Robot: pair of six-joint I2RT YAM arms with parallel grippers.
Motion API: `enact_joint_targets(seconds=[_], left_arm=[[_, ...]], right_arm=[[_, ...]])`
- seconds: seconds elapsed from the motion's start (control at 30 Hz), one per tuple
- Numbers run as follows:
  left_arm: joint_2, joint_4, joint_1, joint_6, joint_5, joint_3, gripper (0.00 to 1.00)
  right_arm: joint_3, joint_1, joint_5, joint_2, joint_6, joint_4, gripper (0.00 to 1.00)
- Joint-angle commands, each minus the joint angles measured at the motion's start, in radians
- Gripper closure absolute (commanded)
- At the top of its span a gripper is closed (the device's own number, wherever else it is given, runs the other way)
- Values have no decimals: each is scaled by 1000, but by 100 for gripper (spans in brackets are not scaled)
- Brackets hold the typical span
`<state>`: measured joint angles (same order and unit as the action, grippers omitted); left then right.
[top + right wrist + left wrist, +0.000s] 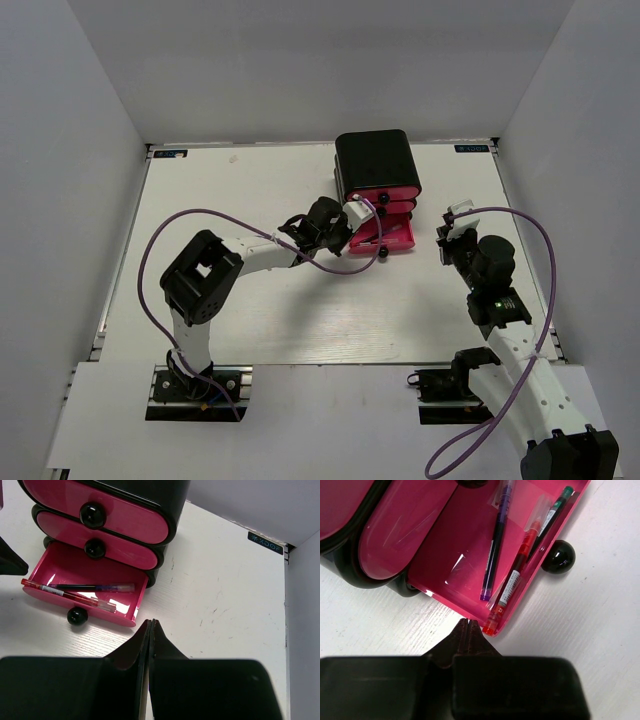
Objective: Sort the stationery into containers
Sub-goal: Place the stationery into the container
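Pink bottom drawer (465, 535) open, holding red pen (512, 582), purple pen (494, 550), green pen (551, 517); left and right jaws closed, empty.

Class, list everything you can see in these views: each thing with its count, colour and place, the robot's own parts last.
case: one, glossy black, far middle
drawers: three, pink, stacked in case; bottom one open
knobs: three, black, drawer fronts
red pen: one, open drawer
purple pen: one, open drawer
green pen: one, open drawer
table: one, white, under everything
left pincer: one, black, shut, empty, beside open drawer's corner
right pincer: one, black, shut, empty, right of case
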<state>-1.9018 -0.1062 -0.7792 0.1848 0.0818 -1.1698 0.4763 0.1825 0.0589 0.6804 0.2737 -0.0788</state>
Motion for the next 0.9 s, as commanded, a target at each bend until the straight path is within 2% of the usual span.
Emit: enact_joint_targets(seconds=[0.0, 0.47, 0.6, 0.87], left_arm=[[18, -20, 3, -19, 29, -24, 100], [-9, -47, 3, -59, 47, -33, 100], [27, -47, 3, -59, -36, -10, 100], [27, -6, 3, -39, -86, -1, 100]], right_arm=[[4, -3, -7, -13, 12, -47, 100], [4, -6, -10, -13, 10, -49, 100], [2, -8, -8, -13, 10, -49, 100], [4, -9, -7, -13, 9, -49, 100]])
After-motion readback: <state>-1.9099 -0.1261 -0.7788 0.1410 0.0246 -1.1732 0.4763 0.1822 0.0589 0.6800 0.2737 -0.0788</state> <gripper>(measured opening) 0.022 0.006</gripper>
